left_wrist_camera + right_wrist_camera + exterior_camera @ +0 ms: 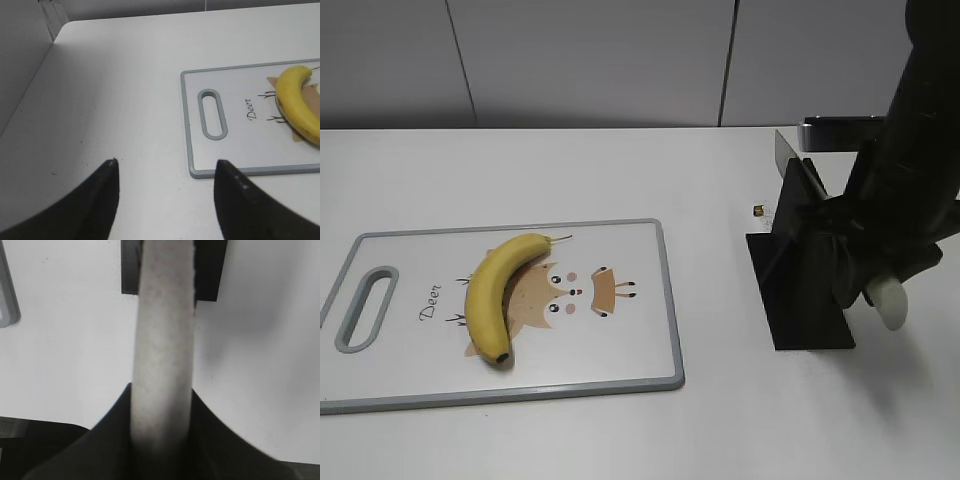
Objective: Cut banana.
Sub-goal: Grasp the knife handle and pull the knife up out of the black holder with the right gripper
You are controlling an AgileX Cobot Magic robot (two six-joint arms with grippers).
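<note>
Banana (pixel 498 295) on cutting board (pixel 640 300), stem far-right, dark tip near. Left gripper (pixel 165 172) wide; right gripper (pixel 161 412) clamps knife handle (pixel 162 340).

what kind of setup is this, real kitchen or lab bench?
Likely a lab bench staged for a kitchen task. A bare white table backed by plain grey wall panels holds a deer-print cutting board with one banana, plus a black knife stand where the right gripper is shut on a pale knife handle.

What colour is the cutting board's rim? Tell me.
Grey, around a white cutting board printed with a deer cartoon; clearest in the exterior view.
</note>
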